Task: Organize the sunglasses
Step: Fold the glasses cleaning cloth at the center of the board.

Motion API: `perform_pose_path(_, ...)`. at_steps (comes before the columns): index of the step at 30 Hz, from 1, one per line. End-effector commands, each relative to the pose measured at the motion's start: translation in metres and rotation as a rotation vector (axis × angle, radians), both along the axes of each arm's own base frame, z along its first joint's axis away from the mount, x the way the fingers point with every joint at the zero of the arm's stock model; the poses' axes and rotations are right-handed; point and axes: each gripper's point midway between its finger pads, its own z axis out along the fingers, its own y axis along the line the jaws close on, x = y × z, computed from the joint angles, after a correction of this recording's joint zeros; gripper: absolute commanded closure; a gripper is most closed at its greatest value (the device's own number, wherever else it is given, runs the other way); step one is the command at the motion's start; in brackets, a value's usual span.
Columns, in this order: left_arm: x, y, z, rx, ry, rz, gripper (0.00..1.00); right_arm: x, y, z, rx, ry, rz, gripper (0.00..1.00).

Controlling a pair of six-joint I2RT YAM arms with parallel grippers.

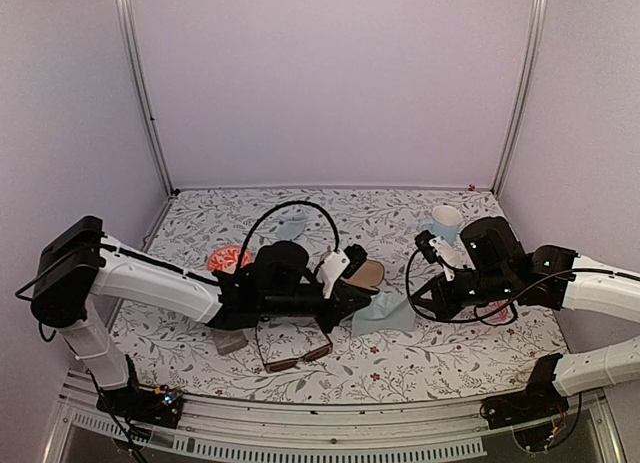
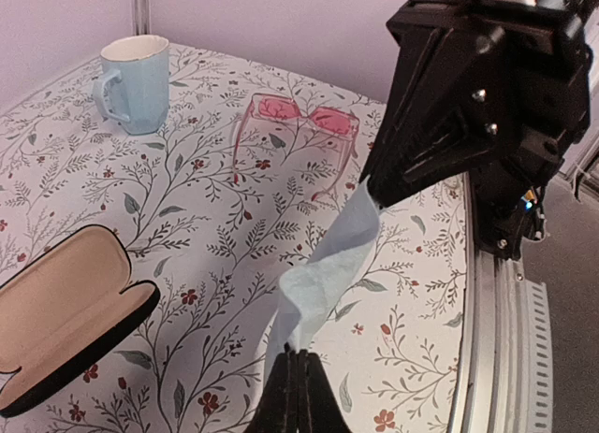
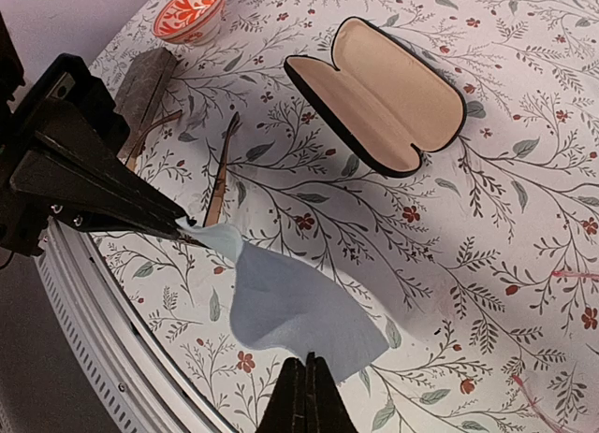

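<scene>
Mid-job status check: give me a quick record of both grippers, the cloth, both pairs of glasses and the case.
left gripper: shut on one end of the light blue cloth
right gripper: shut on the cloth's other end
cloth: stretched between the grippers, off the table
pink sunglasses: unfolded on the table, near the blue mug
brown glasses: on the table, beside the grey case
black oval case: open, empty

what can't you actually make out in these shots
- Pink sunglasses: top view, mostly behind the right arm; right wrist view, cut off by the right edge.
- Brown sunglasses: right wrist view, lenses behind the left end effector.
- Black case: left wrist view, cut off by the left edge.
</scene>
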Motion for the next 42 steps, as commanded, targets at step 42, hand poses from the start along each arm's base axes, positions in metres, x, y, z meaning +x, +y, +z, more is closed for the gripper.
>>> perform_pose_path(42,0.066,0.000,-0.068,0.089,0.107,0.086,1.00,0.060,-0.022,-0.075,-0.184,0.103,-0.257,1.00)
